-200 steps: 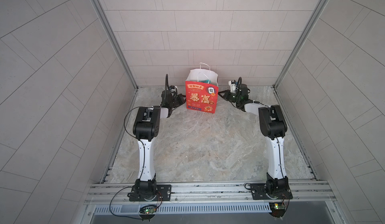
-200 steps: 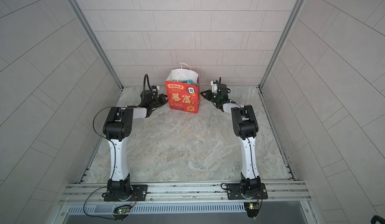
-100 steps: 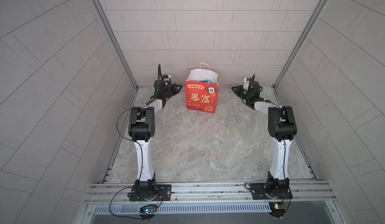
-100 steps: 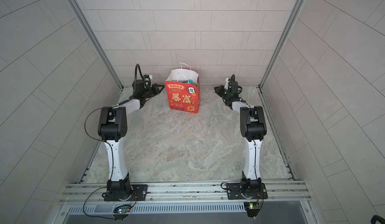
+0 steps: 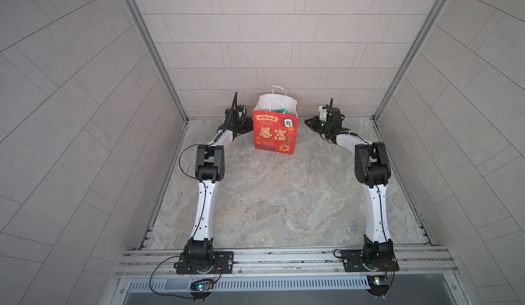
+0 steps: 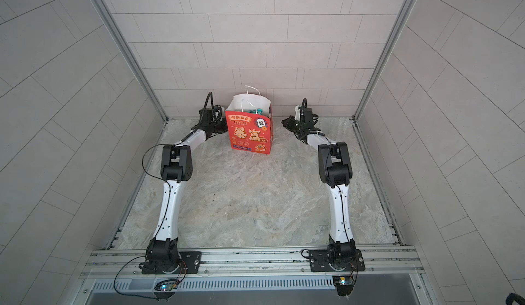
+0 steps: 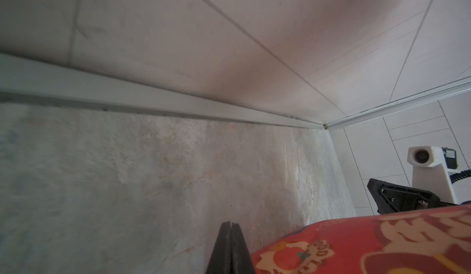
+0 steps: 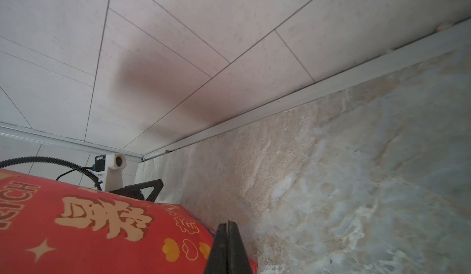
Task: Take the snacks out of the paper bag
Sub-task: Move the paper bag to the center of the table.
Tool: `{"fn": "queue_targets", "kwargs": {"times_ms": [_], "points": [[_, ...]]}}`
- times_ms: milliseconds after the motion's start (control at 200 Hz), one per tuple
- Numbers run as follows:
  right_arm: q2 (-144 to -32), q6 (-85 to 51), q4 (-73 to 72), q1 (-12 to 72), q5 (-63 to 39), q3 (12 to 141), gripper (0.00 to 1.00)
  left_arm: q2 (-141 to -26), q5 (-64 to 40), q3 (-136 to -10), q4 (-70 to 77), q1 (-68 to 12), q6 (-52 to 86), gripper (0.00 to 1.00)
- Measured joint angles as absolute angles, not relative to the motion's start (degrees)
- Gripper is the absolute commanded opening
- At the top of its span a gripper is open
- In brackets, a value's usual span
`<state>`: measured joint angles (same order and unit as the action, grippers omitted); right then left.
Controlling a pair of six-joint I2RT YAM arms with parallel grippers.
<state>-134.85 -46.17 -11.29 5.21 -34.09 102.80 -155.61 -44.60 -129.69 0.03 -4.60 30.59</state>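
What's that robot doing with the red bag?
It is supposed to take snacks out of the red paper bag, which stands upright at the back of the table. The left fingers and the right fingers are on either side of the bag, both shut and holding nothing. A teal snack packet shows inside the bag. No snack is out yet.

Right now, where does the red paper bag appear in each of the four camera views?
In a top view: paper bag upright at the back centre, between the arms.
In a top view: same place.
Left wrist view: its red face close up beside the shut left claw.
Right wrist view: red face beside the shut right claw.
Shared landmark: the marbled tabletop.
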Motion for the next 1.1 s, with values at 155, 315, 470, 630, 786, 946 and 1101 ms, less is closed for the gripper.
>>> {"fn": "queue_targets", "kwargs": {"times_ms": [155, 315, 470, 630, 786, 946, 1101], "points": [[-136.2, -46.6, -10.9, 5.8, -35.0, 103.6, 0.0, -160.8, -45.2, -137.9, -0.5, -6.1, 32.1, 0.0], [-136.3, -47.4, -11.4, 6.0, -36.0, 103.6, 0.0, -161.4, -46.0, -139.2, -0.2, -6.7, 33.1, 0.0], [-136.3, -48.5, -12.2, 6.0, -36.2, 103.6, 0.0, -159.9, -47.3, -134.2, 4.1, -6.7, 33.5, 0.0], [-136.3, -49.6, -12.7, 5.8, -36.2, 103.6, 0.0, -152.4, -47.6, -117.4, 11.2, -6.6, 33.6, 0.0], [-137.0, -49.8, -12.1, 5.5, -36.6, 105.8, 0.0, -143.7, -47.9, -103.0, 18.3, -7.0, 33.9, 0.0], [-137.3, -49.3, -11.6, 5.2, -38.0, 107.2, 0.0, -136.0, -48.0, -92.1, 26.2, -7.2, 35.0, 0.0], [-137.4, -48.8, -11.6, 5.1, -39.9, 107.2, 0.0, -133.2, -47.3, -88.3, 29.9, -6.4, 35.6, 0.0]]}}
